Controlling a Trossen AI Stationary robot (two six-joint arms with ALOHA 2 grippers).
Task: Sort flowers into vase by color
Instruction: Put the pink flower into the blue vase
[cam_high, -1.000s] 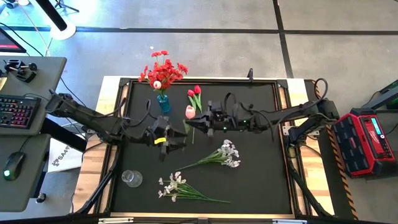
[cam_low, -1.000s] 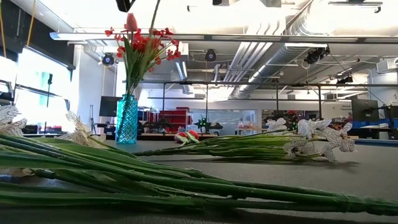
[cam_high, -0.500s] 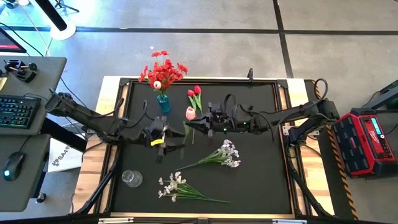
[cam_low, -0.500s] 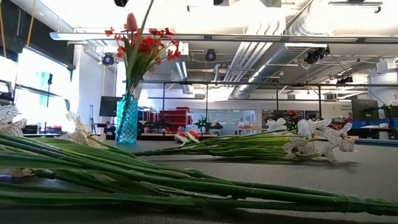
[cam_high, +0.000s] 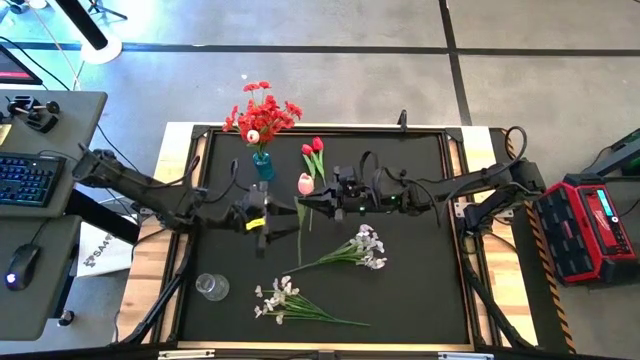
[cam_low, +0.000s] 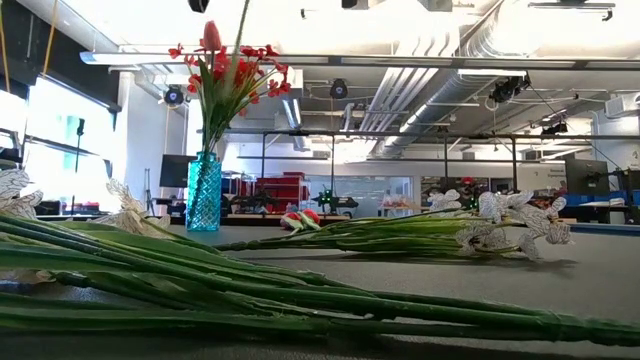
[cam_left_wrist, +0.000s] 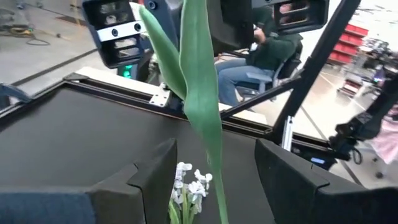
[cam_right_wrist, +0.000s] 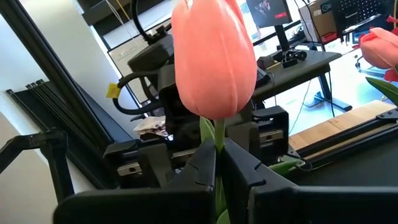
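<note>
Risk is sitting in the handover. The right claw (cam_high: 303, 200) is gripping the pink tulip (cam_high: 305, 182) just under its bud, above the bench (cam_high: 420, 290) near the blue vase (cam_high: 263, 166) of red flowers (cam_high: 262, 110). The left claw (cam_high: 283, 222) is hanging released around the leaf and stem. If it closes off-centre, or the right lets go early, the stem could slip and drop onto the white sprays (cam_high: 365, 246). Compared with a second ago, the left claw is sitting slightly closer to the stem, which is now hanging lower and straighter beneath the bud; everything else is lying unchanged.
</note>
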